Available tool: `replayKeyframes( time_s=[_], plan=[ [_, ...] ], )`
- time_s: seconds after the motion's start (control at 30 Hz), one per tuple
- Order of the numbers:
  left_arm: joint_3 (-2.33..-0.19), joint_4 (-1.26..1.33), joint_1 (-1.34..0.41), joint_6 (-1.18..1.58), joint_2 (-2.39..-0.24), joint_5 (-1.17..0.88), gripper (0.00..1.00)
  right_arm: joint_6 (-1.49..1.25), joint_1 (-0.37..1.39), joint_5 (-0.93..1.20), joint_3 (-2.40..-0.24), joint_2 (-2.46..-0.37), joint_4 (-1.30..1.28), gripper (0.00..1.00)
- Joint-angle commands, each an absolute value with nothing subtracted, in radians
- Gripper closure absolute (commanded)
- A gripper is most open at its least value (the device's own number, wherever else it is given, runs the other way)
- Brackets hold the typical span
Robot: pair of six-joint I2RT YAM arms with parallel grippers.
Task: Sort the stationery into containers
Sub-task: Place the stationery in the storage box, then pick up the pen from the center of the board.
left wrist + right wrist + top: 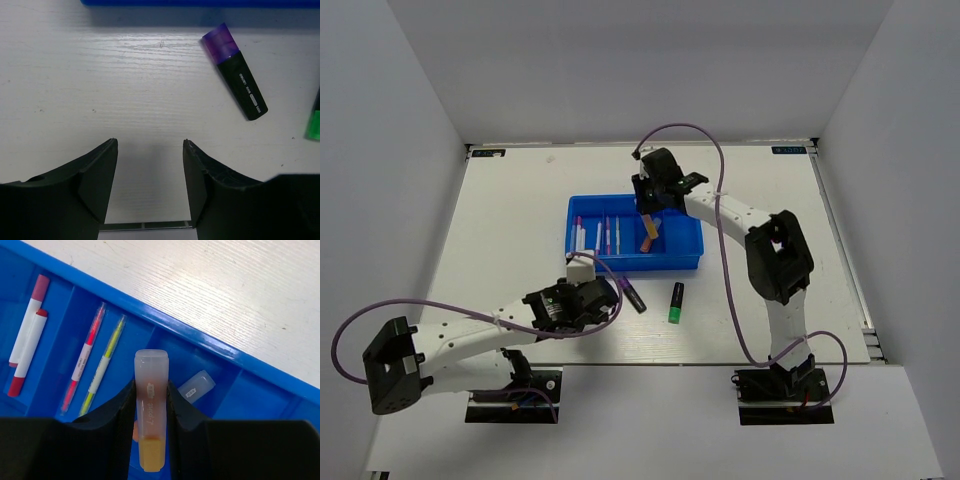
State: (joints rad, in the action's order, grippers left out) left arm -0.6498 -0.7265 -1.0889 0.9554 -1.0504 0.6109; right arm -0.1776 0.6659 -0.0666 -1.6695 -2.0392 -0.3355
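The blue tray (pixel 650 263) lies mid-table. My right gripper (pixel 649 214) hangs over its right part, shut on a pink/orange highlighter (pixel 151 405) with a clear cap, held above a compartment. Under it lies another clear-capped highlighter (pixel 196 386). A pink pen (pixel 82 360) and a yellow pen (pixel 104 362) share one compartment. A white pen with a red cap (pixel 27 352) and a purple-capped pen (pixel 30 315) lie further left. My left gripper (pixel 150 145) is open and empty over bare table. The purple/black highlighter (pixel 235 72) lies ahead to its right. The green/black highlighter (pixel 676 301) lies further right.
The tray's near wall (pixel 200 2) runs along the top of the left wrist view. The green highlighter's end (pixel 314 122) shows at that view's right edge. White walls close off the table on three sides.
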Motion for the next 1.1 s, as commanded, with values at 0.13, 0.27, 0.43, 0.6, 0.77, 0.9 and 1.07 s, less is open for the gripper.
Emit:
replayKeyframes(
  time_s=[0.13,0.27,0.43,0.6,0.77,0.9,1.07],
  plan=[
    [-0.715,-0.62,-1.103,1.008,-1.147,0.601,0.37,-0.242,0.621,0.041,-1.691,-2.019,-0.336,0.58],
    [-0.8,-0.629,-1.121,1.045,-1.255,0.612,0.38,-0.235,0.597,0.064,-1.658,-1.948,-0.348,0.49],
    [-0.905,-0.672,-1.144,1.132,-1.369,0.653,0.38,-0.212,0.562,0.064,-1.666,-1.898,-0.448,0.54],
    [-0.957,-0.725,-1.164,1.287,-1.451,0.696,0.37,-0.163,0.508,0.005,-1.582,-1.715,-0.491,0.91],
    [-1.077,-0.87,-1.166,1.48,-1.592,0.701,0.35,-0.147,0.407,0.035,-1.379,-1.54,-0.48,0.96],
    [-1.126,-0.913,-1.167,1.551,-1.66,0.704,0.34,-0.152,0.339,0.09,-1.263,-1.422,-0.482,0.96],
    [-1.114,-0.858,-1.163,1.578,-1.703,0.707,0.34,-0.153,0.296,0.153,-1.154,-1.353,-0.476,0.96]
  ],
)
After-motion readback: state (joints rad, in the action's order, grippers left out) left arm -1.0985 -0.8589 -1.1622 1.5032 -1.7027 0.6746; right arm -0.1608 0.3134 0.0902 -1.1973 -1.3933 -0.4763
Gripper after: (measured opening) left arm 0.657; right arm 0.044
